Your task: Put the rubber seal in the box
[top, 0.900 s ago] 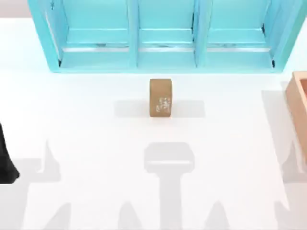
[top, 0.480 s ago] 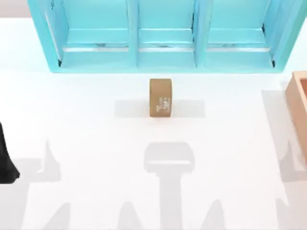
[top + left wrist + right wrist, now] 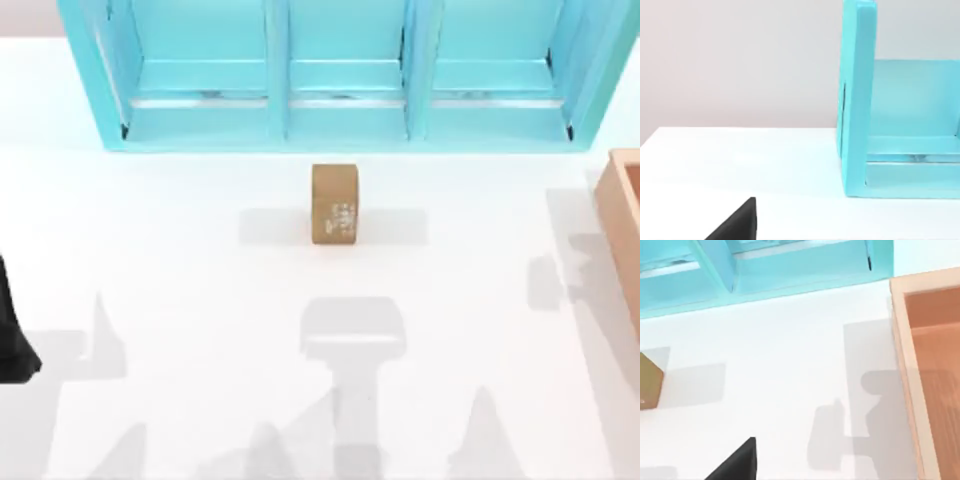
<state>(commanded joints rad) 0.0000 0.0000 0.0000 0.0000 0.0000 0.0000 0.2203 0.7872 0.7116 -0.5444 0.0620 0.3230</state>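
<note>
Near shelf — box-shaped rubber seal [image 3: 335, 204]

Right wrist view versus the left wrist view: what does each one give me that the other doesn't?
The right wrist view alone has the rubber seal standing on the table and the open-topped box with its orange-tan inside. The left wrist view alone has the pale wall behind the table and the shelf unit's end panel seen upright. Both have the turquoise shelf unit, the white table and a dark finger of that arm's own gripper.
</note>
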